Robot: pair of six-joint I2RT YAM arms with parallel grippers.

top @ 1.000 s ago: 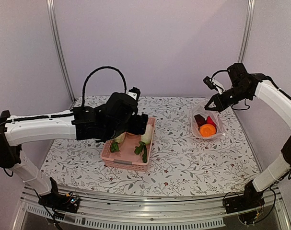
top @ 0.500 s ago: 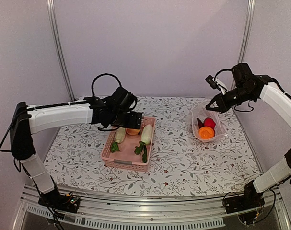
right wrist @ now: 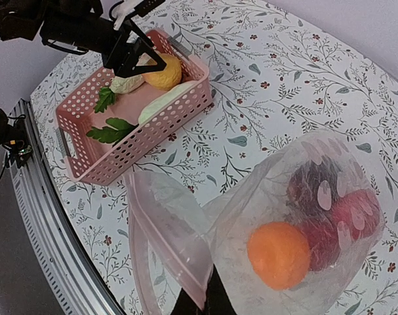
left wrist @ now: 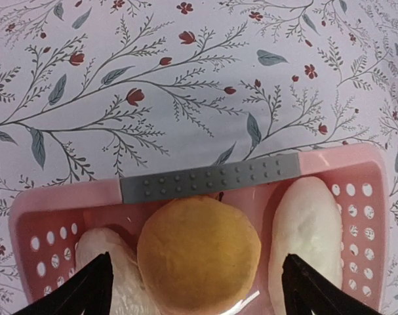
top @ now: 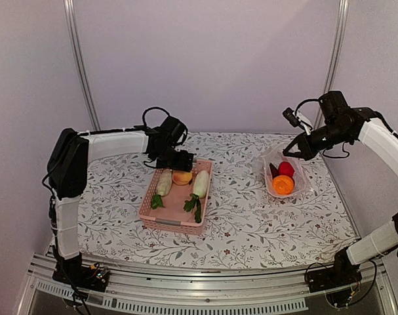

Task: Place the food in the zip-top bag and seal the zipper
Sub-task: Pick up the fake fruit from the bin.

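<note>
Across the flowered bench you have two clusters, well apart: the pink basket left of centre and the zip-top bag toward the right far corner. Your left arm reaches over the far end of the basket, and the left claw hangs there with its two fingers spread apart. In the left wrist view they stand on either side of the beige round piece and touch neither it nor the radishes. Your right arm comes in from the right, and the right claw is pinched together on the upper rim of the bag, holding that edge up while the bag's lower part rests on the bench. From the right wrist view the bag's mouth gapes toward the basket, its loose lip drooping.

Inside the basket lie two white radishes, green leaves pointing to the near end: one along the left wall, the other along the right wall. The beige round piece sits between their far ends, against the basket's grey-topped far wall. Inside the bag, an orange lies nearest you, a red round one just behind it, and a dark piece beside them on the left.
</note>
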